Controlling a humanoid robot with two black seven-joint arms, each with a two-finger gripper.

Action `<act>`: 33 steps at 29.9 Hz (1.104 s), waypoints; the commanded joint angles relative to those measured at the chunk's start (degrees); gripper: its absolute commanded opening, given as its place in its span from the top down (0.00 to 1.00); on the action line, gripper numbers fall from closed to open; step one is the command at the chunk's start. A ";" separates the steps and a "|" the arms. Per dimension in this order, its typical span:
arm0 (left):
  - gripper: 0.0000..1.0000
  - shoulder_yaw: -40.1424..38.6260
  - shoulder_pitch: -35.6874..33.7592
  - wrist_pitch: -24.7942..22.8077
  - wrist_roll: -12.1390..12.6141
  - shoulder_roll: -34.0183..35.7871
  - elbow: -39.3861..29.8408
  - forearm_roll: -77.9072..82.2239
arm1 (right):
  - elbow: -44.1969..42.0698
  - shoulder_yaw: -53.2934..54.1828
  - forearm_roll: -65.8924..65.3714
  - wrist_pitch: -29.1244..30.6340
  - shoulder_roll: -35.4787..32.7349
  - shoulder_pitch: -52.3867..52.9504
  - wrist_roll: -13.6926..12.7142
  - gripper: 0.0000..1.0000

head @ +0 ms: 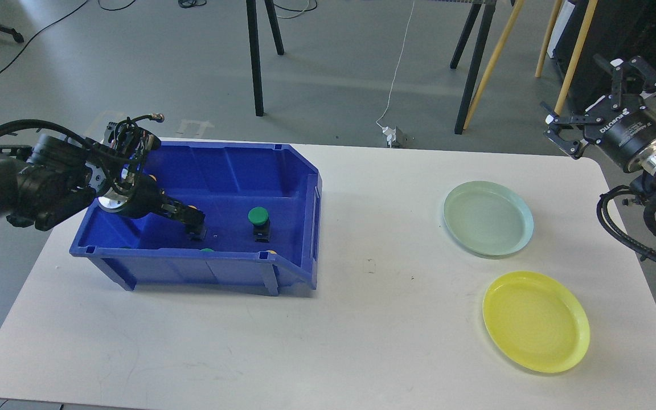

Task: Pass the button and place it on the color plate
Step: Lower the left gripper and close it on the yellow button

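L gripper point(196, 223) reaches into blue bin point(299, 171) on table's left; finger state can't be told. Green button point(258, 218) stands just right of it, apart. R gripper point(601, 97), fingers spread w/ nothing between, hovers far right beyond pale-green plate point(488, 218) & yellow plate point(535, 321).

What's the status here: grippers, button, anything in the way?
Left gripper down inside blue bin, closure unclear. Right gripper open, raised off-table. Green button upright in bin, ungrabbed. Plates empty.

Left claw point(196, 228) tips too dark, perhaps closed, bin wall point(191, 265) hiding buttons
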 commanded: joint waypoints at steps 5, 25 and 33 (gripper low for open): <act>0.11 -0.71 0.73 0.06 0.00 -0.17 0.82 -0.07 | -0.01 0.00 0.00 0.00 0.09 -0.45 -0.05 0.01; 0.42 -0.89 2.84 0.41 0.00 -1.93 4.25 -0.07 | -0.10 0.00 0.00 0.00 0.44 -0.89 0.04 0.01; 0.63 -0.80 3.02 0.50 0.00 -2.01 4.16 -0.07 | -0.18 0.00 0.00 0.00 0.44 -1.24 0.04 0.01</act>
